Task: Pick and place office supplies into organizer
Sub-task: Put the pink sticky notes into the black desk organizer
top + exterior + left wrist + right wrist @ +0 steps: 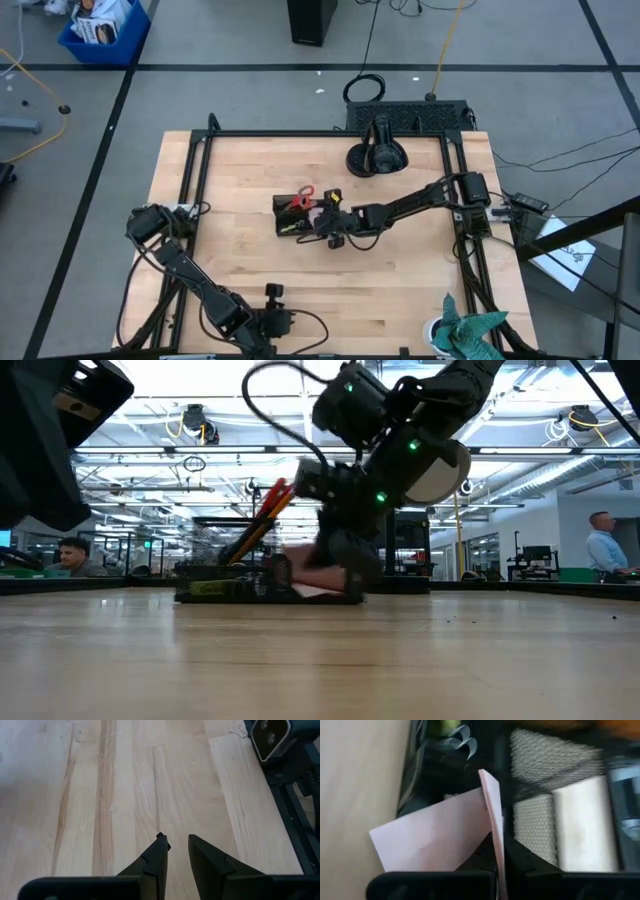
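Right gripper point(500, 865) pinched shut on pink sticky-note pad point(440, 832), directly over the organizer point(292, 222). Only the pad's edge lies between the fingers; it could slip, or catch the compartment wall. Left gripper point(175, 852) parted, idle.

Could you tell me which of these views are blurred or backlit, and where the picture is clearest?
Right wrist view: the pink sticky-note pad is fairly sharp, the organizer behind it soft. Low view: the right hand reads as a dark shape against bright ceiling lights. Left wrist view: crisp wood grain on the table, even light. High view: evenly lit, no strong glare.
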Robot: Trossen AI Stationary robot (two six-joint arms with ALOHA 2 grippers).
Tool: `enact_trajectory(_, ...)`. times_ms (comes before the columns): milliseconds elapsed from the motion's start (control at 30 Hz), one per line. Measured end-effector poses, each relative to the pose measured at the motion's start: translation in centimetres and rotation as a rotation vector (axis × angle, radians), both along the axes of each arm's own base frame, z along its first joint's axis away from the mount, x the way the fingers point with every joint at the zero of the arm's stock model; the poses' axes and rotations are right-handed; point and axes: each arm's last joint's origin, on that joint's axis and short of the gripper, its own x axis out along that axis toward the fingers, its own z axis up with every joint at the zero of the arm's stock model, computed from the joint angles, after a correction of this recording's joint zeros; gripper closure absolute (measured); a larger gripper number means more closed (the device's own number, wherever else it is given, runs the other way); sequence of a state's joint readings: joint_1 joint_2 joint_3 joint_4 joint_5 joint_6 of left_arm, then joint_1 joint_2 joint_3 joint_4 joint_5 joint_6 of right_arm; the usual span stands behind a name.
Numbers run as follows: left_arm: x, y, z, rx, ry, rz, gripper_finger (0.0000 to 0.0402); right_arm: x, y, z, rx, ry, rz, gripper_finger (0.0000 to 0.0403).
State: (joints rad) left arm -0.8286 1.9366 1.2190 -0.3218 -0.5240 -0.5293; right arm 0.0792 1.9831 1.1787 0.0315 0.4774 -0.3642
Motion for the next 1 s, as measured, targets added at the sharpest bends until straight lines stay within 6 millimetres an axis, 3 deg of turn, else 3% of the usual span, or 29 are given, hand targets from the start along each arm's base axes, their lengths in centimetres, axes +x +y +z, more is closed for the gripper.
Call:
enact_trajectory(167, 0.1, 0.1, 0.0, 0.000, 0.000, 0.005, 0.0316, -0.2, 0.1, -0.4, 0.101, 0.032, 0.048, 0.0403)
enact_trajectory(367, 0.1, 0.1, 0.0, -0.005, -0.002, 0.007, 0.0316, -0.2, 0.0, -0.4, 0.102, 0.036, 0.050, 0.0393)
enact_trajectory(800, 0.1, 0.1, 0.0, -0.007, -0.002, 0.008, 0.0316, 0.0, 0.1, -0.2, 0.092, 0.030, 0.063, 0.0265)
enact_trajectory(1000, 0.1, 0.1, 0.0, -0.012, -0.003, 0.012, 0.0316, -0.4, 1.0, 1.0, 0.091, 0.017, 0.093, 0.0234)
